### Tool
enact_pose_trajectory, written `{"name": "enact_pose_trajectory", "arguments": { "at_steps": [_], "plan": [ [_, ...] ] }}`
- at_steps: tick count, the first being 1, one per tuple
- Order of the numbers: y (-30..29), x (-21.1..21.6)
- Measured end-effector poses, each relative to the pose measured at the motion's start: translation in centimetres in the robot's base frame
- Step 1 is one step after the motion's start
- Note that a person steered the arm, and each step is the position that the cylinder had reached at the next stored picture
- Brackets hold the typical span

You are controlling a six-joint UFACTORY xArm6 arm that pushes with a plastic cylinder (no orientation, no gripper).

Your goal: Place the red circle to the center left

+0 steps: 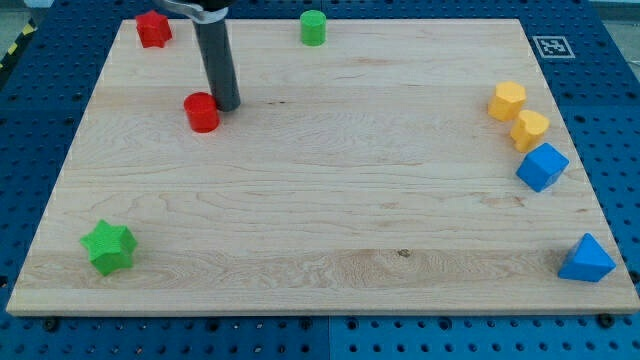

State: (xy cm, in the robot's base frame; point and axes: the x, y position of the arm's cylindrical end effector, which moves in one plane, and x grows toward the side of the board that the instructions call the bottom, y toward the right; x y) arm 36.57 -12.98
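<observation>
Up in the counter's [300, 200] top-left area, my tip [227, 105] sits touching the red circle block [202, 112] on its right; no pincer here. Counting outward: one red star-ish block [153, 28], one green cylinder [313, 27], one green star [109, 247], two yellow blocks [507, 100] [530, 129], two blue blocks [541, 166] [586, 260].

Red circle [202, 112]: short red cylinder, flat face up, upright on wood board [330, 180], upper-left area, just below-right of board's top-left corner region.
</observation>
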Motion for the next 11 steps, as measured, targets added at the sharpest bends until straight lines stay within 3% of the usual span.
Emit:
{"name": "enact_pose_trajectory", "arguments": {
  "at_steps": [2,4,5,8,10,11],
  "plan": [
    [-1.8,2.8],
    [1.4,5.3],
    [0.2,6.0],
    [-4.1,5.7],
    [-0.6,5.7],
    [-1.9,5.2]
  ]
}}
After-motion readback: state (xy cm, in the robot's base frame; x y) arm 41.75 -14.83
